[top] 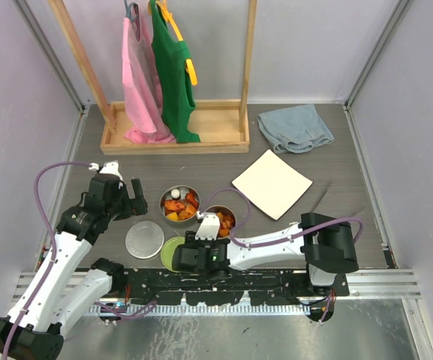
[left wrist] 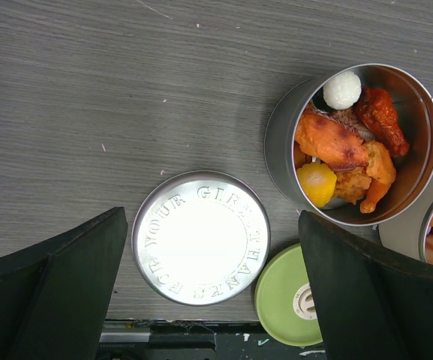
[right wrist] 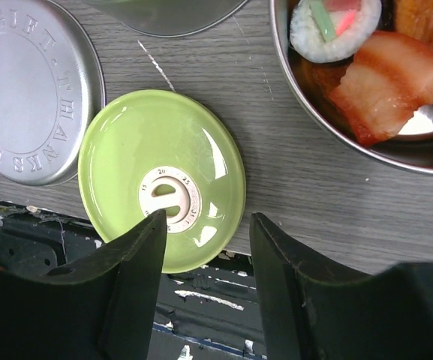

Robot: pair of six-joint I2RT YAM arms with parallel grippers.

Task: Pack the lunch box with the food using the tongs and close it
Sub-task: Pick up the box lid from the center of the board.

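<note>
Directly above the green lid (right wrist: 156, 150) hangs the right claw (right wrist: 206, 225).

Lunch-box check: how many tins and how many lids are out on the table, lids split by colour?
Tins with food: 2
Steel lid: 1
Green lid: 1
Total: 4

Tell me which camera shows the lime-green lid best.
The right wrist view: the lime-green lid fills mid-frame, nearly whole, its white centre dial clear. The left wrist view shows it small, its right side hidden by the left pincer. The top view shows only a crescent beside the right arm.
</note>
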